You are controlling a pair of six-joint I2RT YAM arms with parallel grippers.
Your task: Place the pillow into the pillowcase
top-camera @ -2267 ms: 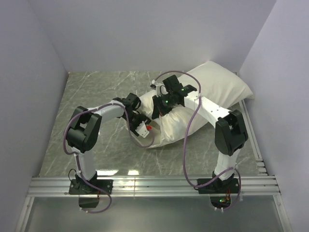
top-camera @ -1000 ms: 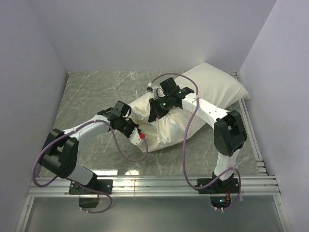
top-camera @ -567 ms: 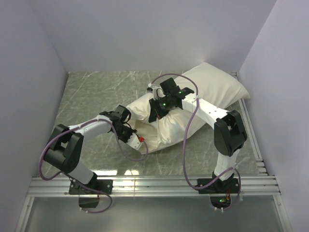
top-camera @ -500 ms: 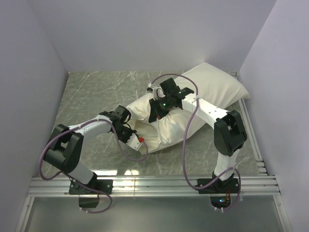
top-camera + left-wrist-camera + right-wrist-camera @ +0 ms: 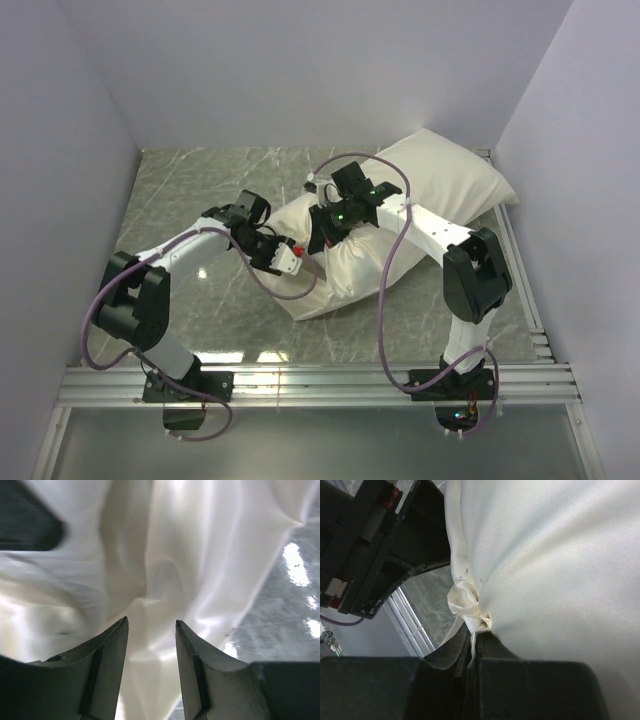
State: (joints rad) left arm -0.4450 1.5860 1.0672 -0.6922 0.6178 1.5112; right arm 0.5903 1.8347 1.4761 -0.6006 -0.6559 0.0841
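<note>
- Step in hand, as we judge it: working the pillowcase [image 5: 335, 280] along the pillow [image 5: 450, 175]. It looks well along but not finished.
- Left tool [image 5: 150, 625]: jaws part-way apart, with wrinkled cream cloth just ahead of them and nothing clamped.
- Right tool [image 5: 475, 645]: closed tight on a twisted bunch of pillowcase cloth at mid-bundle.
- Location: the bundle lies slantwise on the desk [image 5: 190, 190], from the centre toward the far right corner.
- Container: the pillowcase is slack at its near-left end, so we judge the pillow sits toward the far right. We cannot tell whether the plump far end is covered, and we see no hem.
- Next move, in our judgement: the left tool takes a bite of loose cloth beside the right's pinch, then draws it over the stuffing.
</note>
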